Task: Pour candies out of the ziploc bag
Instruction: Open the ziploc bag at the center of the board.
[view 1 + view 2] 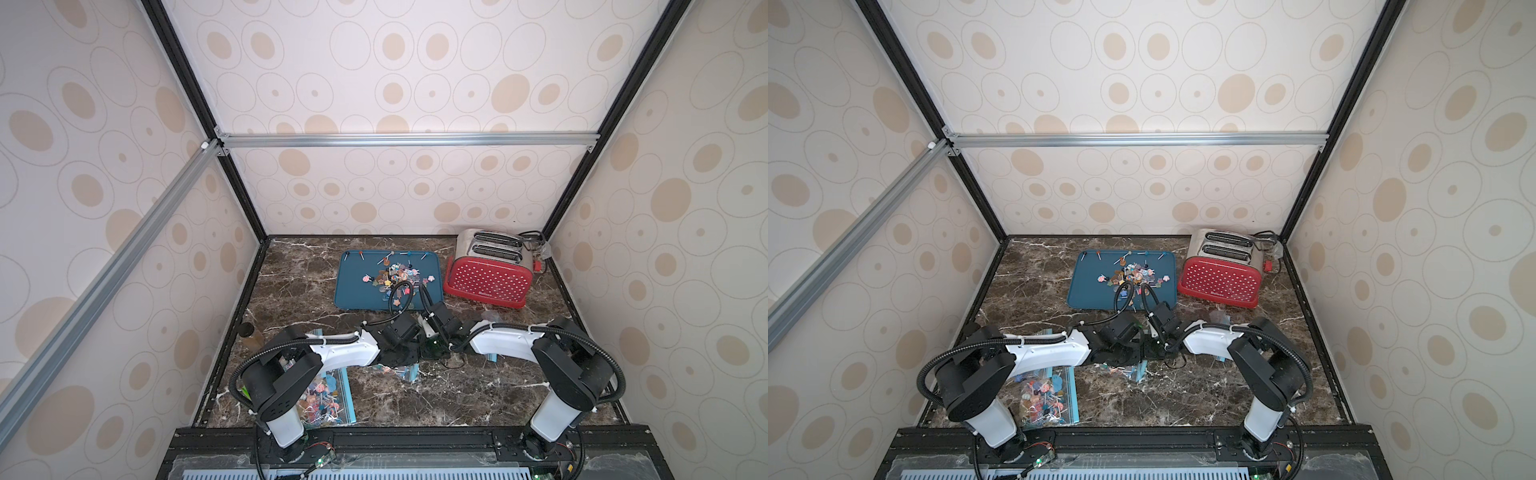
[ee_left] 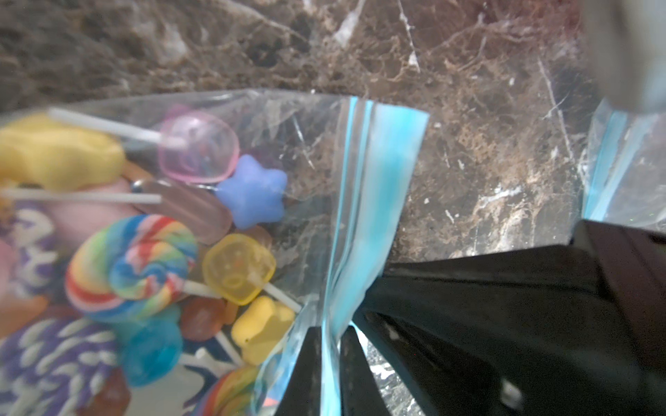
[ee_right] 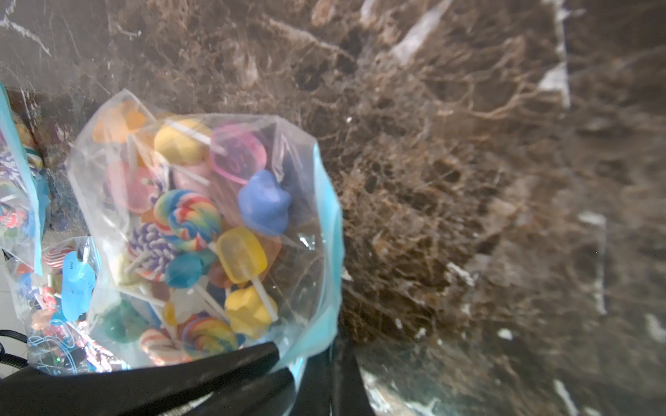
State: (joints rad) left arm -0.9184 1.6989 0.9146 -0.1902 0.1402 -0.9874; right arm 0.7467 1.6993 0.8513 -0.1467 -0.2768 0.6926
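Cream walls (image 1: 685, 208) printed with tan ovals and thin rings closed the cell on three sides, framed by black posts (image 1: 243, 191) and a silver rail (image 1: 407, 139). The dark brown marble surface (image 2: 468, 144), veined white and evenly lit, lay under the left hand (image 2: 329, 336), with the back wall (image 1: 395, 191) well beyond it.

Glossy plastic bag (image 2: 310, 151), polished marble tabletop (image 2: 486, 162)
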